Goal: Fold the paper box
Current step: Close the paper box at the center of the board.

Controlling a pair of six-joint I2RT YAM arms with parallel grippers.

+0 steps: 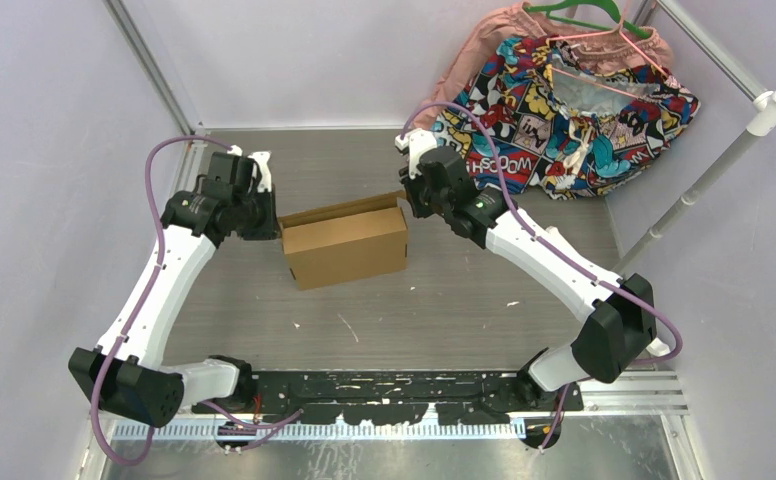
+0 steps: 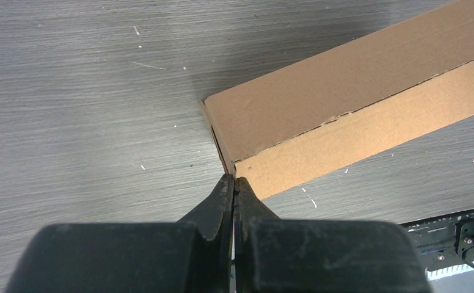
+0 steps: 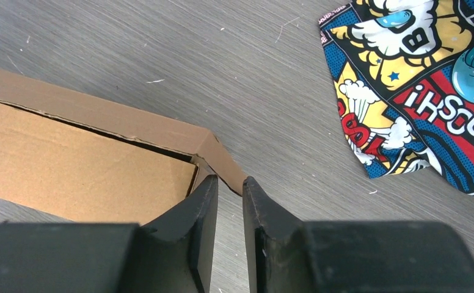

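The paper box is hanging above the middle of the grey table; the left gripper is sitting fully closed, its tips holding the box's left-end corner; the right gripper is standing slightly parted just beside the right-end corner flap, gripping nothing; a comic-print cloth is lying behind.

The paper box is hanging above the table's middle, with the left gripper sitting right at its left end and the right gripper crowding its right corner. Bare table is lying free in front of the box, between the arms. The comic-print cloth is covering the far right corner, apart from the box.
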